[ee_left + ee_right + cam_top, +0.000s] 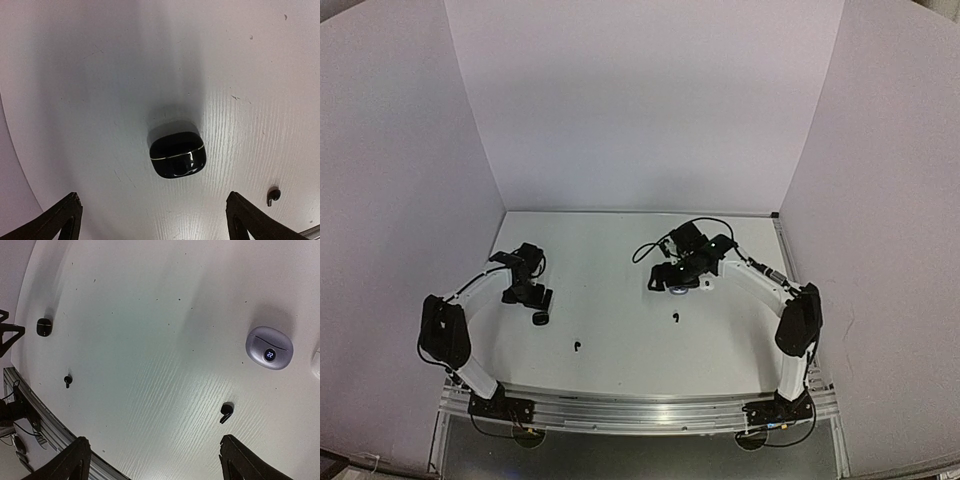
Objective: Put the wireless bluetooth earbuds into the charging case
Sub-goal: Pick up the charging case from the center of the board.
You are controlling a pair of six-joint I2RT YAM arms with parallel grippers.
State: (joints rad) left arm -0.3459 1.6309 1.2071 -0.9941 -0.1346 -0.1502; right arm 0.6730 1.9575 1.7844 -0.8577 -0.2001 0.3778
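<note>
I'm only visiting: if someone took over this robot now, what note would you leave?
The left gripper is open and empty, beside the black case, which looks shut.
The right gripper is open and empty, near the grey case.
One black earbud lies loose by the grey case, a second black earbud nearer the black case.
Done: no bud visibly seated.
Left: probably open the cases, put the buds in.

White table (620, 265), pale backdrop walls (640, 100), aluminium rail (640, 412)
</note>
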